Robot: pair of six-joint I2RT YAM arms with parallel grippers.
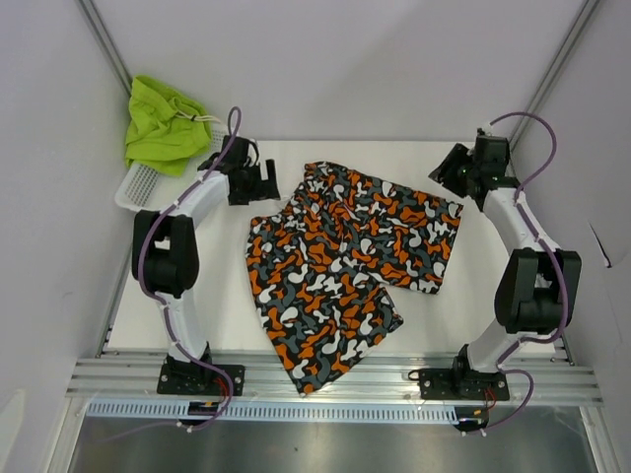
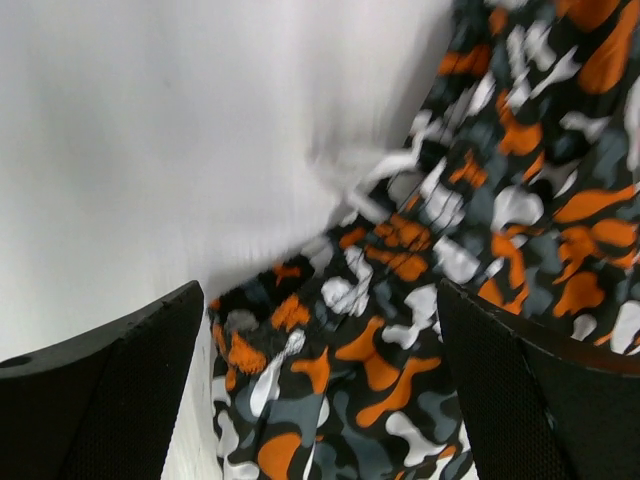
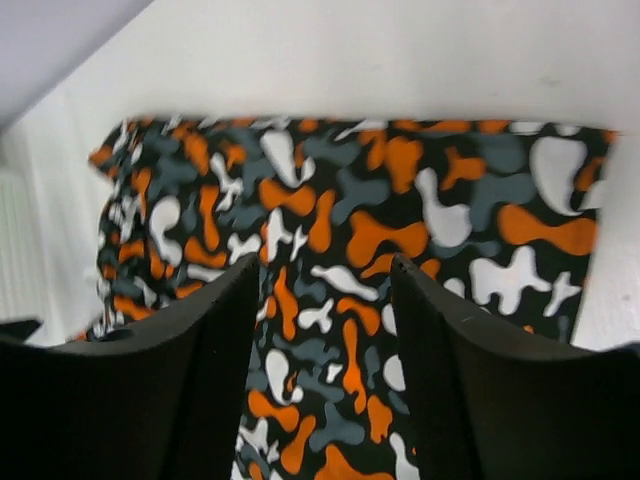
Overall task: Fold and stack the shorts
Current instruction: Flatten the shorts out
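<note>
Camo shorts (image 1: 340,266): soft blotchy fabric, rumpled flat mid-desk (image 1: 434,315). Lime shorts (image 1: 163,123) heaped on the mesh basket (image 1: 138,187). Left hand (image 1: 258,182) spread wide, empty. Right hand (image 1: 451,168) partly spread, empty. Both hover at the camo edges.

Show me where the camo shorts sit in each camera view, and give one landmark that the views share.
Top external: the camo shorts lie spread at the table's middle, between the two arms.
Left wrist: the camo shorts fill the right and lower part.
Right wrist: the camo shorts span the middle, side to side.
Shared landmark: the white table bordering the fabric's edge.
</note>
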